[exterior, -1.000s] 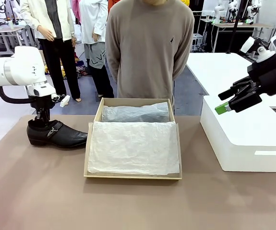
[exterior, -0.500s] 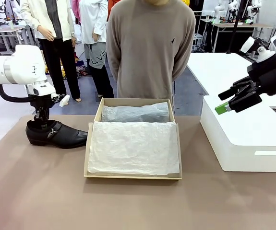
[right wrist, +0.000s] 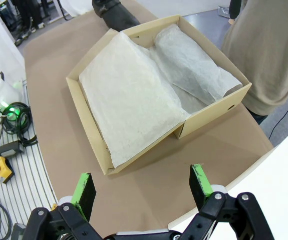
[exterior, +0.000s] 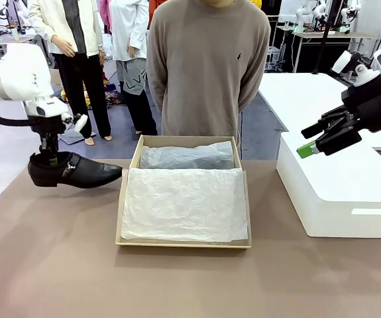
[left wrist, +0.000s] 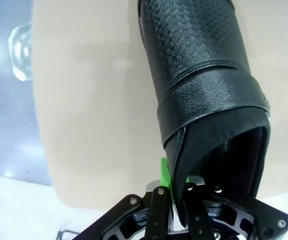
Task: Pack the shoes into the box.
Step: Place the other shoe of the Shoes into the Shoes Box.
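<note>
The shoe (exterior: 74, 173) hangs just left of the box (exterior: 183, 244), its toe pointing toward it, and it seems slightly clear of the table (exterior: 177, 285). The left gripper (exterior: 48, 156) pinches the rim at the shoe's heel, jaws pressed together on the leather. I judge this to be the carry step. The next move calls for swinging the shoe over the box wall and lowering it onto the tissue paper (exterior: 183, 205). The right gripper (exterior: 313, 142) hovers spread wide above the white block (exterior: 342, 192), well apart from the box. A person (exterior: 207, 66) stands at the far side.

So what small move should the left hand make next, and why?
Probably carry the shoe right, over the box: the left hand is shut on its heel rim, and the open box, lined with tissue, lies beside its toe.
</note>
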Motion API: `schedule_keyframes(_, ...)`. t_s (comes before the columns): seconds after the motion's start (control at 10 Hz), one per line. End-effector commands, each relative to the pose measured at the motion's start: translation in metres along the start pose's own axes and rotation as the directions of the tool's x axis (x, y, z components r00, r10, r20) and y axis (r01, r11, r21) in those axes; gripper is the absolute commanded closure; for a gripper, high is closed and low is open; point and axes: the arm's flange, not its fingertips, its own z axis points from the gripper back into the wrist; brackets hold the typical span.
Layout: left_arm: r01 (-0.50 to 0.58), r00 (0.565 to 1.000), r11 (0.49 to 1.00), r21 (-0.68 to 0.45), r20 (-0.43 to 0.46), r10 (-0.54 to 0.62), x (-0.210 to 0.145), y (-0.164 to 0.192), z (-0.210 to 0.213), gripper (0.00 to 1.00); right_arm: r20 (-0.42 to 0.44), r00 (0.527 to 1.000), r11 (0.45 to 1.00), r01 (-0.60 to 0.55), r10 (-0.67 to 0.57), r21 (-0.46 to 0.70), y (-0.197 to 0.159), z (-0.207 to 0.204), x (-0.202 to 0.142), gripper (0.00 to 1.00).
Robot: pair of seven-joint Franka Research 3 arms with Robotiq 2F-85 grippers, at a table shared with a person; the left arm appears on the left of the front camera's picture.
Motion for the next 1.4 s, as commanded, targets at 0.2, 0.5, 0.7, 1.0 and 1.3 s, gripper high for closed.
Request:
schedule_keyframes(0.2,-0.379,0.925,0.923,-0.06,-0.012,0.379,0.001,-0.01,0.058,1.0,0.034,0.999,1.0,-0.021,0.021,0.012,-0.003,-0.003,0.0,0.0)
schedule_keyframes(0.5,-0.513,0.855,0.855,-0.072,0.049,0.517,0.005,-0.029,0.083,1.0,0.034,0.999,1.0,-0.021,0.021,0.012,-0.003,-0.003,0.0,0.0)
schedule_keyframes(0.7,-0.53,0.847,0.848,-0.027,0.042,0.53,0.011,-0.04,0.094,1.0,0.034,0.999,1.0,-0.021,0.021,0.012,-0.003,-0.003,0.0,0.0)
schedule_keyframes(1.0,-0.518,0.853,0.853,-0.061,0.033,0.521,0.003,-0.026,0.084,1.0,0.034,0.999,1.0,-0.021,0.021,0.012,-0.003,-0.003,0.0,0.0)
schedule_keyframes(1.3,-0.527,0.848,0.847,-0.067,0.026,0.529,0.007,-0.025,0.079,1.0,0.034,0.999,1.0,-0.021,0.021,0.012,-0.003,-0.003,0.0,0.0)
